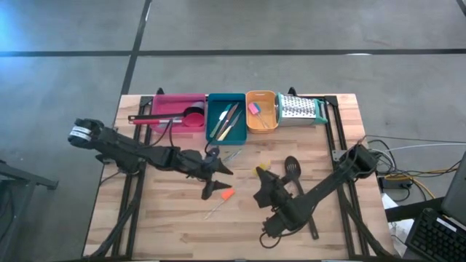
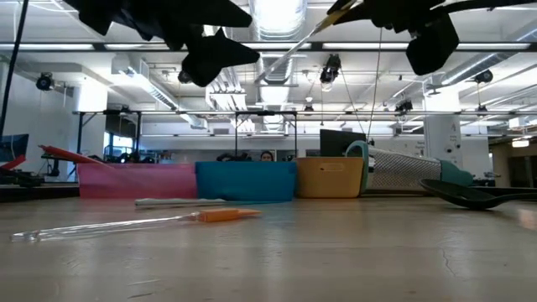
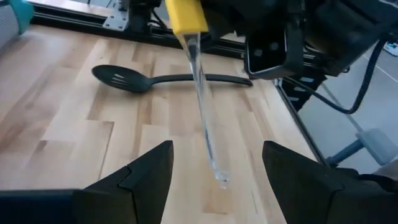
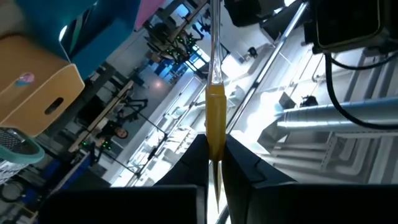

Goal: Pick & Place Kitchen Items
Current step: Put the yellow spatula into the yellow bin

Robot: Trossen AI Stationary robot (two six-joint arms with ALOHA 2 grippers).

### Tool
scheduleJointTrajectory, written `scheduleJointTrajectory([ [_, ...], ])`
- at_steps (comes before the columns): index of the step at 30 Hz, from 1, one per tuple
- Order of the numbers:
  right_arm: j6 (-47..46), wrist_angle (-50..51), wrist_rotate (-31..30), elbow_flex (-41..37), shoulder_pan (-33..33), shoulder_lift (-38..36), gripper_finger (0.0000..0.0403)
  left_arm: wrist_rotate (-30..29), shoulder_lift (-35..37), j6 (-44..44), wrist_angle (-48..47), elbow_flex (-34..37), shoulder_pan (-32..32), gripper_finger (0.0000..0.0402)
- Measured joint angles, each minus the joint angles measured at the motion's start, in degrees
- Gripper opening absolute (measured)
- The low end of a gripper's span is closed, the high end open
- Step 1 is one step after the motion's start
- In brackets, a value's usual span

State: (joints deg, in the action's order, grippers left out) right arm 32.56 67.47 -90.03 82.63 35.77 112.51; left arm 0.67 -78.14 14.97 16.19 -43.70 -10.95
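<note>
We see our right gripper (image 4: 214,163) pinching a thin stick with a yellow handle (image 3: 185,15) and a clear blade. It holds it by the yellow part, up in the air over the middle of the table (image 1: 160,225). The stick's long way points from the right gripper toward our left gripper (image 3: 214,177), and the clear tip hangs just between the left fingers (image 3: 149,171), which are spread wide with nothing in them. So we think the left one is the nearer to take it. Another stick with an orange handle (image 1: 224,195) lies on the table near the left gripper.
</note>
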Motion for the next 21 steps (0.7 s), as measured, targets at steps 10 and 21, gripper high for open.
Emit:
scheduleJointTrajectory([
  [10,1.92,-1.46,0.01,0.00,0.28,-0.24,0.0013,-0.23,-0.77,1.40,-0.13,0.00,1.91,0.0252],
  [21,3.61,-3.58,0.01,0.50,0.24,-0.24,0.0013,8.64,-6.31,8.28,7.95,0.00,5.87,0.0252],
])
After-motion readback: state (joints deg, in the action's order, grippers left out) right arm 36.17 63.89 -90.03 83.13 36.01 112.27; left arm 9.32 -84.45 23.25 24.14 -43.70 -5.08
